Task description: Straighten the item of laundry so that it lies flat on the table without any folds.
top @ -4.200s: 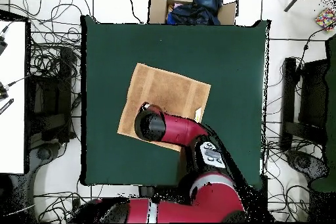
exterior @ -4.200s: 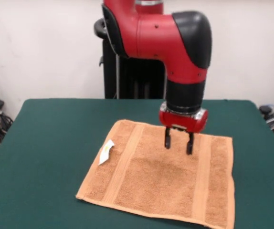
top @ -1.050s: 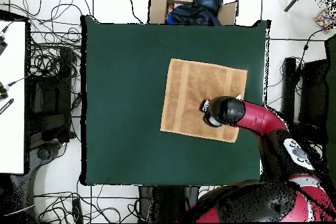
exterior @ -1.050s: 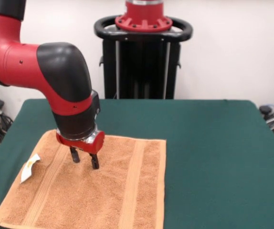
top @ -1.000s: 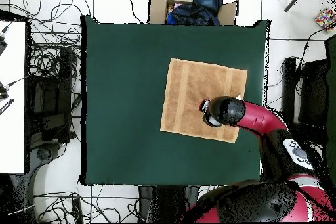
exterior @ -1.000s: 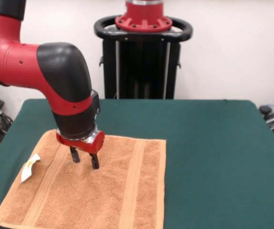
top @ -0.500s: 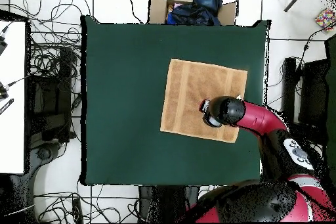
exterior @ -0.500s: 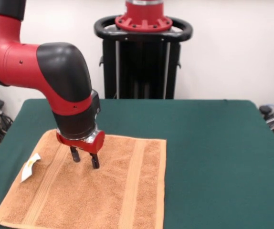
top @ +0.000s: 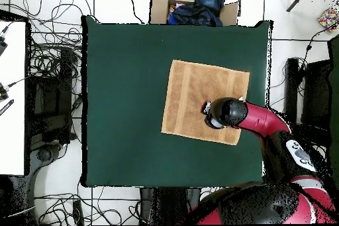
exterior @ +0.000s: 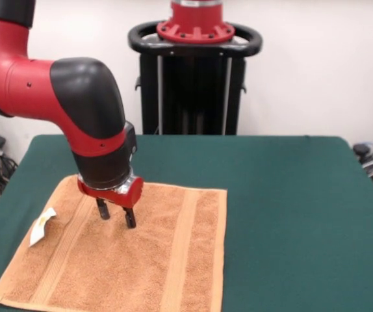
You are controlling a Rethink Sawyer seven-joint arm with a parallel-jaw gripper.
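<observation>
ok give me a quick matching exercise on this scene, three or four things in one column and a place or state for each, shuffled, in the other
Things:
1. towel
2. white tag
3. end effector
4. cardboard box

Places or states:
a. open, fingers pointing down over the cloth
b. off the table, past one edge in the overhead view
c. spread flat on the green table
d. sticking out from a towel edge

Pairs: 1-c, 2-d, 3-a, 4-b

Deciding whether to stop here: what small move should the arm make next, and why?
Probably lift the tool straight up. The orange-tan terry-cloth towel looks spread flat on the dark green felt-topped table, with no folds showing in either view, and the open tool's tips sit at or just above the cloth.
</observation>
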